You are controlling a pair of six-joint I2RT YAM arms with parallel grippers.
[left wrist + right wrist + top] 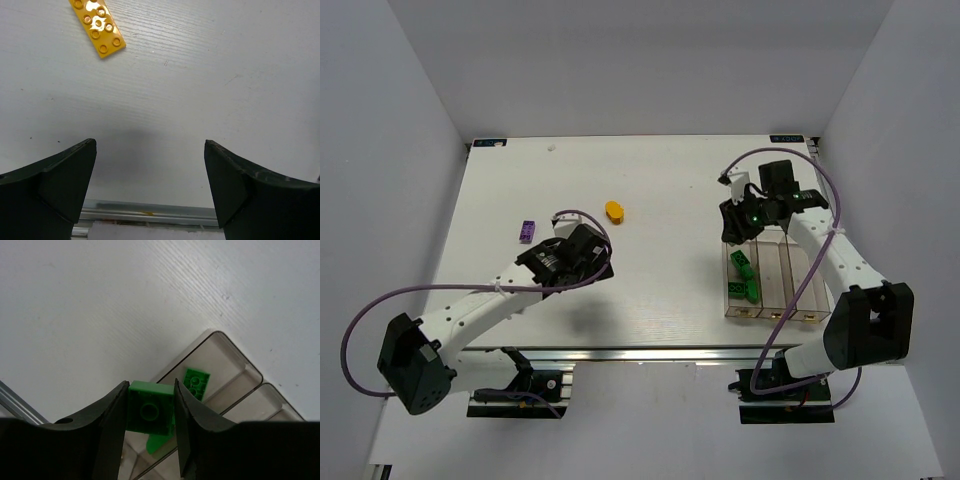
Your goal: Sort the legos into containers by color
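Observation:
My right gripper (150, 386) is shut on a green lego (150, 412) and holds it above the far end of the leftmost clear container (235, 356). In the top view this gripper (733, 232) hangs over the row of three containers (772, 312). Green legos (747, 277) lie in the left one; one shows in the right wrist view (196, 382). My left gripper (150, 143) is open and empty above bare table, also seen from the top (592, 262). A flat yellow lego (97, 25) lies ahead of it. A rounded orange lego (615, 210) and a purple lego (527, 231) lie on the table.
The two right containers (798, 285) look empty. A metal rail (650, 352) runs along the table's near edge. White walls close in the left, right and far sides.

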